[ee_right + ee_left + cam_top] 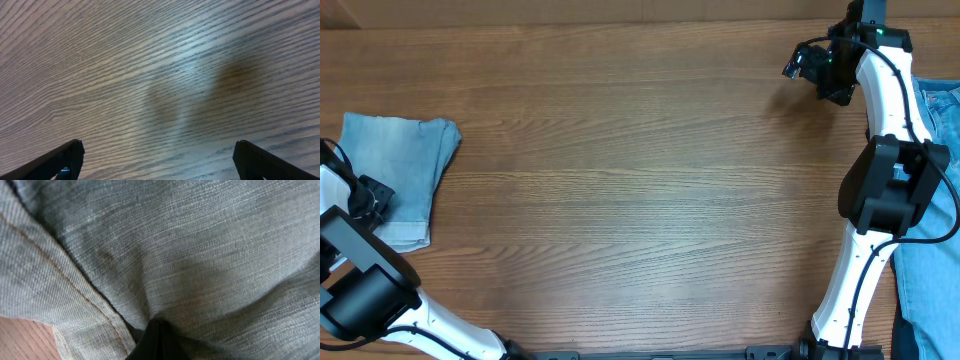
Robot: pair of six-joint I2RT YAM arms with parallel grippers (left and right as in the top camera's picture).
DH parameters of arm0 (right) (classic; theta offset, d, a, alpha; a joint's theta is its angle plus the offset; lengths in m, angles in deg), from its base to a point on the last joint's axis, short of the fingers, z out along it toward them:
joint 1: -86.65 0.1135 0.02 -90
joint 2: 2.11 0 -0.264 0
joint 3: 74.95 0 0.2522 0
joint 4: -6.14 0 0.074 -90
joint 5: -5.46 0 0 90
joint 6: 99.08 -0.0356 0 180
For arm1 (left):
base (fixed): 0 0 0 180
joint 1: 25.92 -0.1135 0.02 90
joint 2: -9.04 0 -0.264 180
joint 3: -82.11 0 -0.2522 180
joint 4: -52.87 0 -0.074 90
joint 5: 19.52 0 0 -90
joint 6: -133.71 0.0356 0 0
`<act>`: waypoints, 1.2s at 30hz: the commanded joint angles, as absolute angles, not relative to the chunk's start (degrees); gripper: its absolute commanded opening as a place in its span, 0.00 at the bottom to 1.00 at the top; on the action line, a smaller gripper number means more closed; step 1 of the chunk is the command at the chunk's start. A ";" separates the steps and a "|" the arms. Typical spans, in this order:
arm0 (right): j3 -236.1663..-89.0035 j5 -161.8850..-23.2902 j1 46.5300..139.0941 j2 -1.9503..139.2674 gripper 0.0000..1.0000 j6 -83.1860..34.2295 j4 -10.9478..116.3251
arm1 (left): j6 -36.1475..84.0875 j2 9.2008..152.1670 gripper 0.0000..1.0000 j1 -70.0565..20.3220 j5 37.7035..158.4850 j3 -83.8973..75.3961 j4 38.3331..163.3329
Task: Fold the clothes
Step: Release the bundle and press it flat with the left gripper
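The pale light-blue denim shorts (405, 170) lie folded into a compact stack at the table's left edge. My left gripper (368, 198) sits at the stack's left side. In the left wrist view its dark fingers (157, 342) are pressed together, with the denim (200, 255) puckering in around the tips and an orange-stitched hem (60, 275) to the left. My right gripper (808, 62) is open and empty above bare wood at the far right back. Its two finger tips frame the table in the right wrist view (157, 160).
Deeper-blue denim garments (932, 260) lie along the table's right edge, partly under the right arm (890, 180). The wooden table (640, 180) spans the space between the two arms. A strip of bare wood shows in the left wrist view (20, 340).
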State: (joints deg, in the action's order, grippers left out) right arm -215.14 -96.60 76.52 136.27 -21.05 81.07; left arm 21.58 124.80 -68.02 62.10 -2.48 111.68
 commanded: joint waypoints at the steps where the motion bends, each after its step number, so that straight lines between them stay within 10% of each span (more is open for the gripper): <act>1: -216.19 -96.84 76.23 133.69 1.00 -21.33 80.90 | 22.10 126.33 0.04 -67.89 68.15 -1.98 113.30; 14: -216.19 -96.84 76.23 133.69 1.00 -21.33 80.90 | 48.94 112.72 0.04 -53.10 70.38 5.50 111.62; 36: -216.19 -96.84 76.23 133.69 1.00 -21.33 80.90 | 31.72 131.25 0.04 -60.26 65.09 4.91 123.38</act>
